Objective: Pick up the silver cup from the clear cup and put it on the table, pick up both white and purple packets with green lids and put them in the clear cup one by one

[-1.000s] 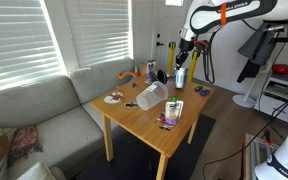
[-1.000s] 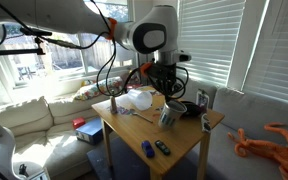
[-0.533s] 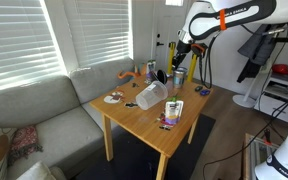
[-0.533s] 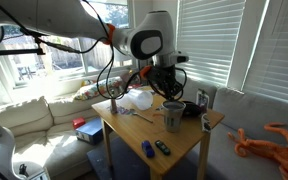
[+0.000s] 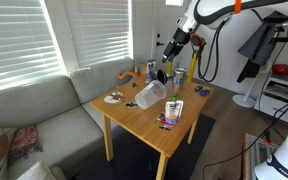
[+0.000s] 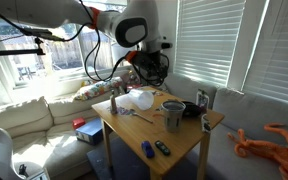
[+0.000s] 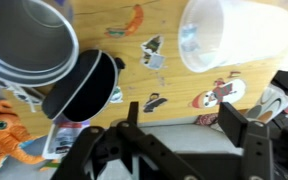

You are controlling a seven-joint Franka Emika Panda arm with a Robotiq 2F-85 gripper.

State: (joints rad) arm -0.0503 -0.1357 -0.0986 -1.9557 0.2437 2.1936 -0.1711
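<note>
Silver cup (image 7: 24, 38), shiny grey metal, stands upright near the clear cup (image 7: 234, 35). Gripper (image 7: 176, 130), raised above, gapes empty.

Grey sofa (image 5: 44, 105), white window blinds (image 5: 19, 40), daylight

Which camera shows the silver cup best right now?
An exterior view: the silver cup stands whole, unobstructed, on the table. In an exterior view it also shows, but tiny and distant. The wrist view crops it at the corner.
</note>
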